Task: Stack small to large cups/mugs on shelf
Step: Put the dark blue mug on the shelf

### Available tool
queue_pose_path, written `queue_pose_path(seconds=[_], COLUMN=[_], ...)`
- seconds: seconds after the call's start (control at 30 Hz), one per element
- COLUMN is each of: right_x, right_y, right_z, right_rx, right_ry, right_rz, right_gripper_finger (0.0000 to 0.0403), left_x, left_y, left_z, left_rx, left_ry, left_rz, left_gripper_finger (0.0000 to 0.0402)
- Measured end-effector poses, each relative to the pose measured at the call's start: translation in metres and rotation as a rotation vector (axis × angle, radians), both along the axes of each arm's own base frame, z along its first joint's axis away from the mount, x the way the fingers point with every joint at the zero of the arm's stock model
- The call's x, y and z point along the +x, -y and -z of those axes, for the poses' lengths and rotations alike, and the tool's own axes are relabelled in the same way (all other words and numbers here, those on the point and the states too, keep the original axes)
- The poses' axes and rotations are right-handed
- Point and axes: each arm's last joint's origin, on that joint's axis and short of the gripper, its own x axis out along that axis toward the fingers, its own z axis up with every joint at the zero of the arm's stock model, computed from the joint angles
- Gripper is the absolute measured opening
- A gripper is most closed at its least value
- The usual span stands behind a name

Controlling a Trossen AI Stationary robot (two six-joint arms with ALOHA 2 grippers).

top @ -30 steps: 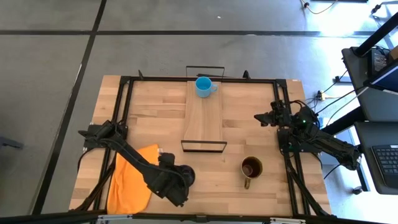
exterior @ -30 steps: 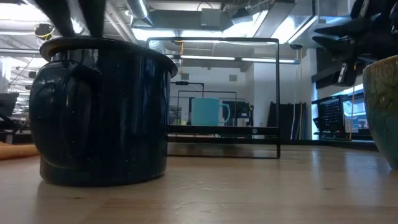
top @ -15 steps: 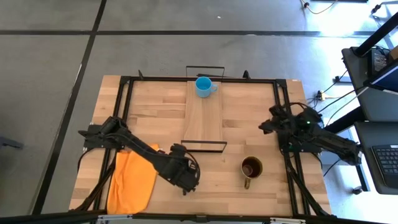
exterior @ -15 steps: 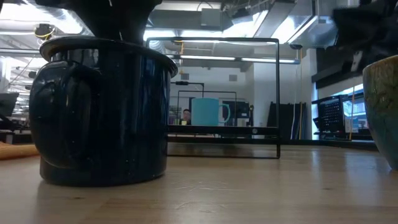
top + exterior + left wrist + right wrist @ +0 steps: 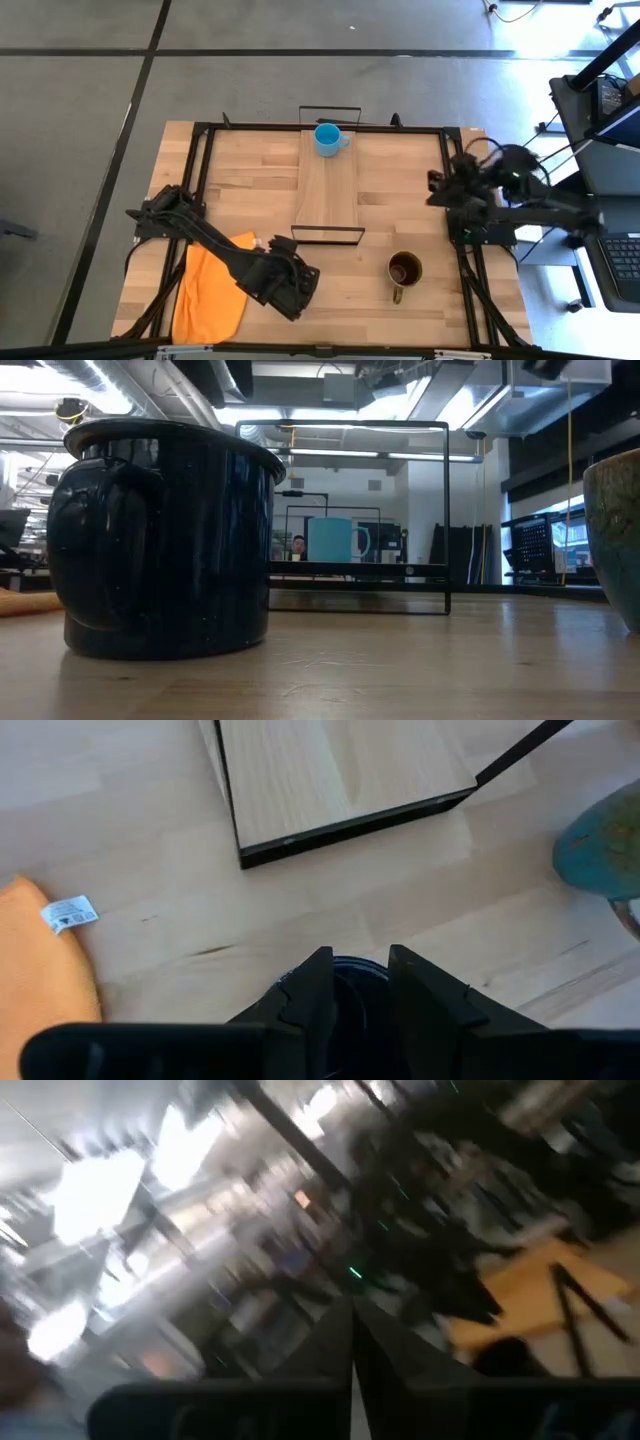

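The black cup (image 5: 160, 540) stands upright on the tabletop near the front; in the left wrist view only its rim (image 5: 352, 970) shows. My left gripper (image 5: 352, 958) is open right above the cup, the rim's far part showing between the fingers; in the low view it stands clear of the rim. In the high view the gripper (image 5: 298, 282) hides the cup. The light-blue cup (image 5: 326, 139) stands on the shelf's (image 5: 328, 190) far end. The olive-yellow cup (image 5: 405, 270) stands on the table, right of the shelf's near end. My right gripper (image 5: 434, 190) is shut and empty at the table's right edge.
An orange cloth (image 5: 210, 290) lies at the table's near left, beside my left arm. The shelf's black wire frames (image 5: 328, 236) stand at its near and far ends. A black frame (image 5: 200, 160) runs round the tabletop.
My left gripper has shifted a little toward the table's right, still over the black cup, then risen a little; the cup has stayed in place. My right arm has drawn back toward the table's right edge and turned upward.
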Motion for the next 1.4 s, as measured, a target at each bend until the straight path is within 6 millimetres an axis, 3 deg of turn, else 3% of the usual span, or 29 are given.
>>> queue_pose_path(seconds=[0.17,0.37,0.67,0.93,1.2,1.4], right_x=[0.043,0.074,0.109,0.156,0.212,0.226], right_y=[-0.006,-0.023,-0.070,-0.099,-0.138,-0.164], right_z=[-0.022,-0.031,-0.047,-0.019,0.022,0.062], right_rx=[-0.197,-0.354,-0.520,-0.517,-0.290,-0.162], right_ry=[-0.169,-0.465,-0.539,-0.668,-0.700,-0.865], right_rz=[-0.077,-0.011,-0.014,-0.043,0.067,0.126], right_gripper_finger=[0.0012,0.0012,0.0012,0.0012,0.0012,0.0012], left_x=[-0.008,-0.025,-0.075,-0.124,-0.160,-0.176], left_y=[-0.004,0.002,0.013,-0.011,-0.015,-0.011], left_z=[-0.016,-0.029,0.005,0.032,0.060,0.084], left_rx=[0.039,0.128,0.087,-0.019,-0.120,-0.131], left_ry=[0.068,0.134,0.364,0.446,0.433,0.417], left_rz=[-0.003,0.003,-0.073,-0.034,0.189,0.273], left_gripper_finger=[0.0094,0.0093,0.0055,0.0030,0.0014,0.0007])
